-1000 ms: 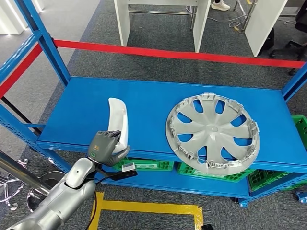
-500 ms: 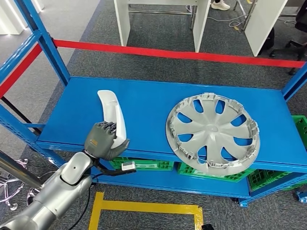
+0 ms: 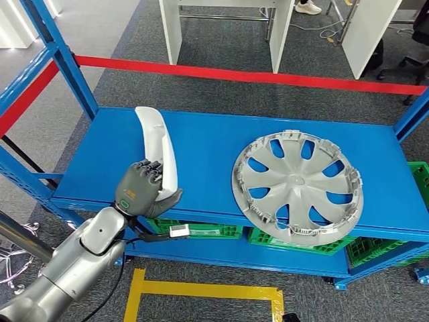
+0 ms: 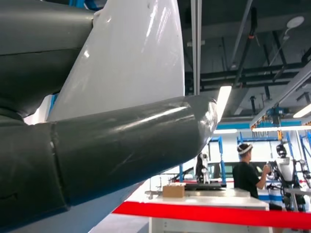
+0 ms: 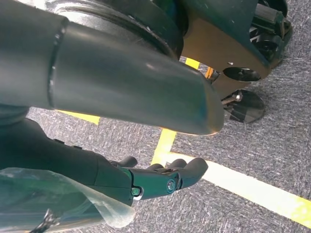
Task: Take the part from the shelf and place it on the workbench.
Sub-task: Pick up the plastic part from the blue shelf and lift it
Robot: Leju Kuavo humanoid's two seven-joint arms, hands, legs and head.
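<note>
The part point(image 3: 153, 143) is a white, curved plastic piece, and my left hand point(image 3: 142, 192) grips its near end at the front left of the blue shelf board point(image 3: 212, 144). The piece stands tilted, its far end raised above the board. Up close in the left wrist view, the white part point(image 4: 135, 53) lies against my thick grey thumb point(image 4: 128, 141). My right hand point(image 5: 110, 82) hangs over the carpet; its dark fingers point(image 5: 165, 179) stand apart from the thumb and hold nothing.
A silver wheel cover point(image 3: 297, 184) lies on the right half of the shelf board, overhanging the front edge. Green crates point(image 3: 298, 241) sit on the level below. A red tape barrier point(image 3: 253, 76) runs behind the shelf. Yellow floor tape point(image 3: 202, 290) marks the carpet in front.
My left hand has tipped the white part up; its far end has risen off the board and swung left. The hand has shifted slightly left.
</note>
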